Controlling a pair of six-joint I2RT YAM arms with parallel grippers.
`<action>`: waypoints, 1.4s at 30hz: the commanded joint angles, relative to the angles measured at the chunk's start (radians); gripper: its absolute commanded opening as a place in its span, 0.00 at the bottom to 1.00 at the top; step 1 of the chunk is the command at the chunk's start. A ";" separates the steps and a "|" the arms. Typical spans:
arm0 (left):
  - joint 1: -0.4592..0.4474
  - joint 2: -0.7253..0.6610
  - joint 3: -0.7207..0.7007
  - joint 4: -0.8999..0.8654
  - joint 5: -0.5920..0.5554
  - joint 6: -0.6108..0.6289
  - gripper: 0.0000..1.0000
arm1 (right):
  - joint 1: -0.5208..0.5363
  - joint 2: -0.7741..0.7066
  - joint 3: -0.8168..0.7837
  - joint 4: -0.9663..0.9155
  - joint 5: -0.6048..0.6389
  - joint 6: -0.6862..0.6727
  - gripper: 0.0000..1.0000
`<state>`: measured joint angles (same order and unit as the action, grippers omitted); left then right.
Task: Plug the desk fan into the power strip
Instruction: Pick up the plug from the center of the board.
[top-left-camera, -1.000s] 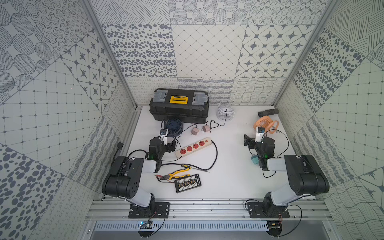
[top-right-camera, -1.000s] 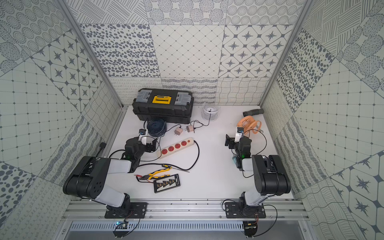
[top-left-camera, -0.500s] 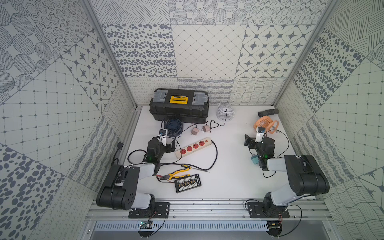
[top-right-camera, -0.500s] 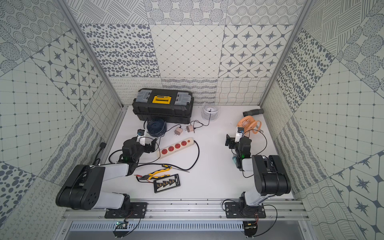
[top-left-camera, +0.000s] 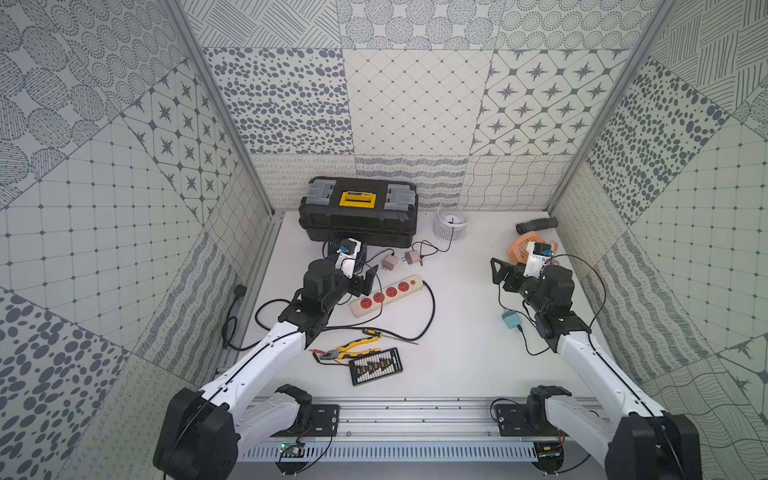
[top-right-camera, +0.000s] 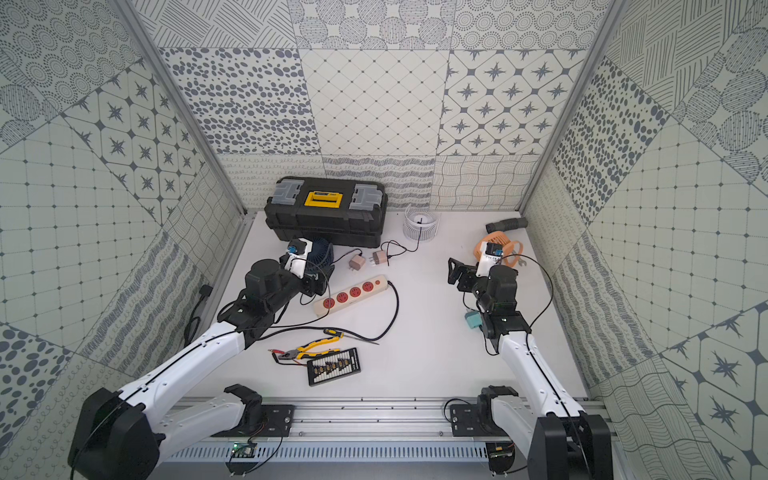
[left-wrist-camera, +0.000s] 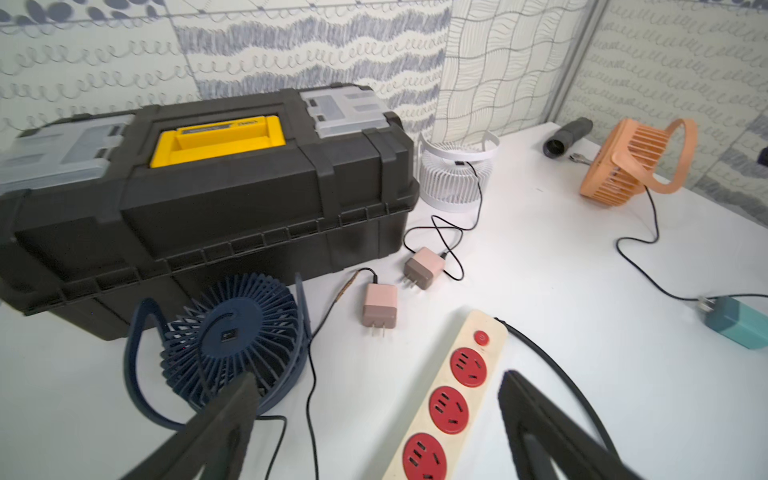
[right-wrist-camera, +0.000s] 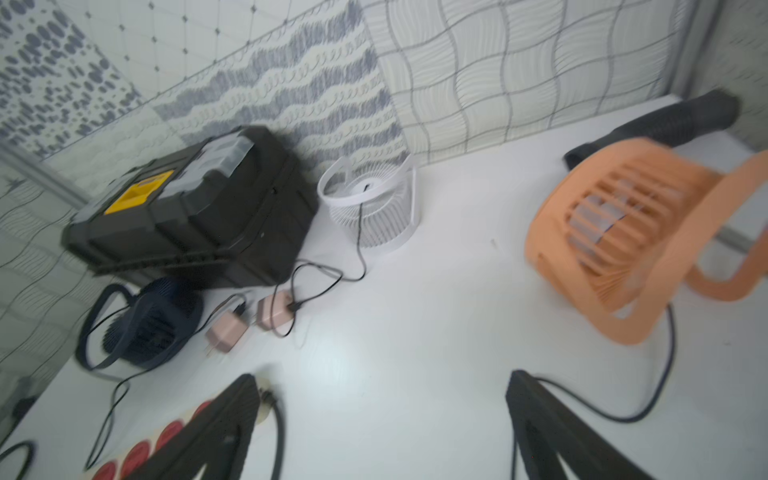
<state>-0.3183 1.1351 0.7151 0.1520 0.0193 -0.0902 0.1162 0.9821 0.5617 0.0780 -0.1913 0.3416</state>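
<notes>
Left arm has stretched further out from its base over the last second, its hand rising; right arm has lifted its hand too.

Power strip (left-wrist-camera: 451, 399) lies flat on the desk (left-wrist-camera: 582, 257), slanting away from my left hand (left-wrist-camera: 376, 388). All four red sockets are empty in both top views, and the thick black cord (left-wrist-camera: 557, 374) curls off the button end. It's a stiff plastic bar and looks light to me. On this smooth top I'd expect it to skate when a plug is pushed in, so it wants bracing.

Pink plug (left-wrist-camera: 379, 305) sits just beyond the strip, prongs pointing back toward it, with a thin cable that seems to run to the navy fan (left-wrist-camera: 232, 345). I'm taking that as my fan, being nearest. The plug is small, hard and probably slick. I'd pinch the flat sides of the body and keep clear of the prongs; the cable should drag very little.

Left hand: jaws wide apart, holding nothing, with the navy fan by one finger and the strip by the other. Right hand (right-wrist-camera: 380, 380): also spread and empty, well off to the side near the orange fan (right-wrist-camera: 615, 232).

Further out are a second pink plug (left-wrist-camera: 424, 268) wired to the white fan (left-wrist-camera: 455, 174), a teal plug (left-wrist-camera: 739, 324), and the toolbox (left-wrist-camera: 208, 199) at the back.
</notes>
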 joint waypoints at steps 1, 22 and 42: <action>-0.047 0.127 0.135 -0.397 0.043 -0.050 0.92 | 0.135 -0.032 0.057 -0.207 -0.025 0.018 0.97; -0.065 0.870 0.714 -0.615 -0.003 0.034 0.71 | 0.403 0.076 0.077 -0.135 0.170 0.068 0.97; -0.005 1.117 1.038 -0.808 0.001 -0.005 0.75 | 0.402 -0.018 -0.016 -0.103 0.155 0.131 0.97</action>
<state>-0.3386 2.2314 1.7134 -0.5697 0.0181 -0.0826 0.5140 0.9852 0.5549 -0.0628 -0.0399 0.4595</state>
